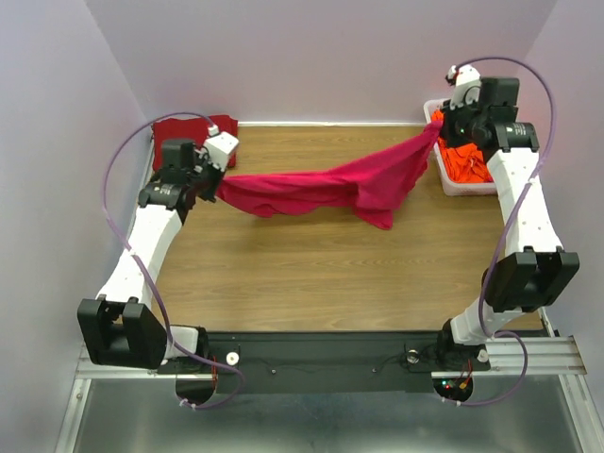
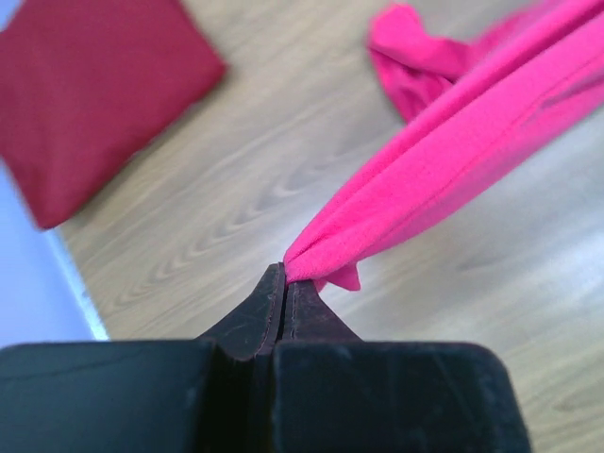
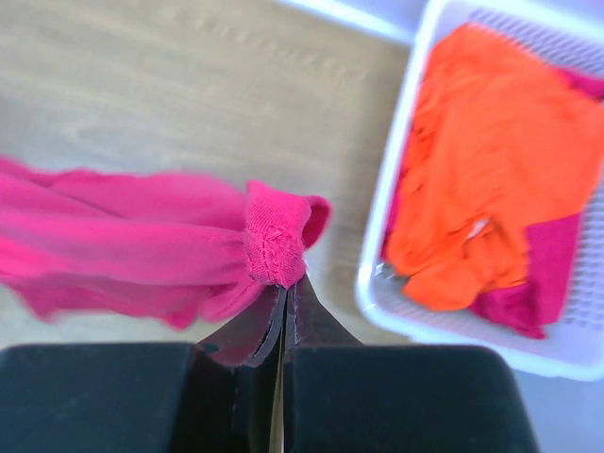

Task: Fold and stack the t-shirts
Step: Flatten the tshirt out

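A bright pink-red t-shirt [image 1: 330, 187] hangs stretched between both grippers above the wooden table, sagging in the middle. My left gripper [image 1: 215, 185] is shut on its left end, seen in the left wrist view [image 2: 286, 274] with the cloth [image 2: 453, 151] running up to the right. My right gripper [image 1: 442, 121] is shut on its right end, a bunched hem [image 3: 274, 241] at the fingertips [image 3: 286, 288]. A folded dark maroon-red t-shirt [image 1: 193, 140] lies at the back left [image 2: 94, 94]. Orange t-shirts [image 3: 491, 170] lie in the basket.
A white latticed plastic basket [image 1: 451, 187] stands at the back right by the right arm, with orange and some pink-red cloth in it [image 3: 396, 311]. Walls close in the table on the left, back and right.
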Motion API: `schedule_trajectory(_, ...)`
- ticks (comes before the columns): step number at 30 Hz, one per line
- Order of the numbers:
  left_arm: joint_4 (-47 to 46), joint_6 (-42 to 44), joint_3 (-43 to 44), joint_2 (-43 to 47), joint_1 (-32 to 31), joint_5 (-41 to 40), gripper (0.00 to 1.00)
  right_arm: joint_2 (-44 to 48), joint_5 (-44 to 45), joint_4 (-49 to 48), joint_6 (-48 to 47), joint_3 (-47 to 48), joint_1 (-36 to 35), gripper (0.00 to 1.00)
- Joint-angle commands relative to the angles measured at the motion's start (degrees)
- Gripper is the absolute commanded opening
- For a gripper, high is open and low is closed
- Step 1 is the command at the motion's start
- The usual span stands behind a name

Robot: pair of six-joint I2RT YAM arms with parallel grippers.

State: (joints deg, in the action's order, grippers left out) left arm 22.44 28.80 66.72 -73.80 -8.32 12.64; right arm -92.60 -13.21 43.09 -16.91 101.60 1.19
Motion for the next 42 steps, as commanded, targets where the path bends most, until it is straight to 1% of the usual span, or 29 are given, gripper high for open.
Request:
schedule_trajectory(1,-1.52,-1.47,5.25,0.24,3.74,2.12,0.0,0.49,2.93,-4.59,0.91,5.88,1.27,0.01)
schedule_trajectory(4,0.5,-0.23,5.88,-1.78,4.01,3.26,0.0,-0.21,0.04,-4.59,0.47,3.61,1.27,0.01)
schedule_trajectory(5,1.37,0.99,5.36,-2.22,4.01,5.09,0.0,-0.82,-1.54,-4.51,0.82,2.73,1.27,0.0)
schedule_trajectory(7,2.08,1.7,3.96,-2.4,3.92,7.03,0.0,-1.35,-2.78,-4.51,0.82,-0.07,1.27,0.0)
schedule_trajectory(9,2.96,2.84,3.07,-2.31,3.92,7.13,0.0,-1.27,-3.05,-4.59,0.3,-1.4,1.27,0.01)
schedule_trajectory(14,2.97,3.72,1.14,-1.61,4.1,6.17,0.0,1.01,-3.84,-4.59,0.38,-3.95,1.27,0.01)
schedule_trajectory(17,3.75,3.37,1.92,-2.57,4.54,6.6,0.0,2.77,-3.84,-4.51,0.12,-6.84,1.27,0.01)
schedule_trajectory(18,5.32,3.63,2.36,-3.1,4.62,7.13,0.0,3.38,-3.93,-4.42,-0.49,-9.47,1.27,0.01)
schedule_trajectory(21,7.53,6.09,2.89,-2.32,4.98,10.55,0.0,6.28,-5.5,-2.76,-2.77,-12.74,1.27,0.01)
schedule_trajectory(25,11.48,9.6,2.54,-0.29,5.06,13.1,0.0,9.7,-7.96,0.32,-5.85,-16.77,1.27,0.01)
schedule_trajectory(29,12.37,10.84,2.19,1.2,5.33,14.95,0.0,11.04,-8.85,0.33,-7.26,-19.25,1.27,0.01)
schedule_trajectory(32,10.97,9.79,2.71,0.5,5.77,15.74,0.0,6.48,-7.45,-0.55,-7.26,-16.36,1.27,0.01)
schedule_trajectory(34,9.65,8.39,3.41,-1.86,5.86,14.96,0.0,2.97,-7.7,-1.34,-7.26,-13.73,1.27,0.01)
schedule_trajectory(35,8.69,7.69,3.77,-2.83,5.86,13.13,0.0,-1.49,-7.71,-2.04,-6.31,-10.67,1.27,0.01)
schedule_trajectory(37,5.26,5.84,3.94,-6.08,5.86,11.1,0.0,-5.99,-7.88,-2.48,-5.51,-6.96,1.18,0.01)
schedule_trajectory(38,4.29,5.05,4.21,-8.53,5.86,9.35,0.0,-10.98,-8.06,-2.66,-4.29,-3.12,1.09,0.01)
schedule_trajectory(41,2.09,2.85,6.49,-13.02,5.94,8.19,0.0,-17.6,-7.88,-3.36,-2.52,2.7,0.83,0.01)
schedule_trajectory(42,1.13,2.24,7.28,-15.65,5.94,8.19,0.0,-21.27,-7.79,-3.8,-0.95,5.94,0.74,0.01)
